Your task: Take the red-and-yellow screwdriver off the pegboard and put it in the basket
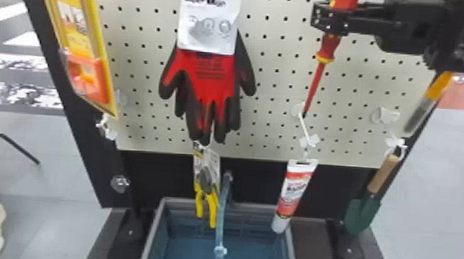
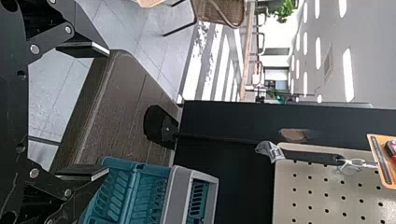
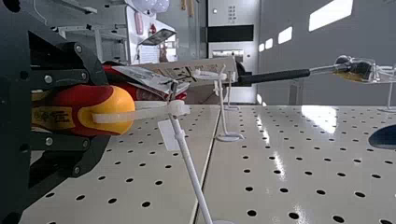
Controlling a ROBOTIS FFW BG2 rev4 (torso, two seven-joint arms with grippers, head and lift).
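Observation:
In the head view my right gripper (image 1: pixel 333 19) is shut around the handle of the red-and-yellow screwdriver (image 1: pixel 316 84), whose red shaft points down in front of the pegboard (image 1: pixel 275 87). The right wrist view has the right gripper (image 3: pixel 93 110) on both sides of the handle of the screwdriver (image 3: pixel 122 108). A pale loop at the handle's yellow end reaches the tip of a white hook (image 3: pixel 189 163). Low in the head view stands the basket (image 1: pixel 293 255). My left gripper (image 2: pixel 100 111) is open and empty, with the basket (image 2: pixel 180 196) near one finger.
Gloves (image 1: pixel 215 77), yellow-handled pliers (image 1: pixel 210 209), a white-and-red tube (image 1: pixel 294 195), a green trowel (image 1: pixel 363 213) and a yellow package (image 1: pixel 76 39) hang around the work area. The pliers and tube hang close to the basket's back edge. White hooks stick out from the board.

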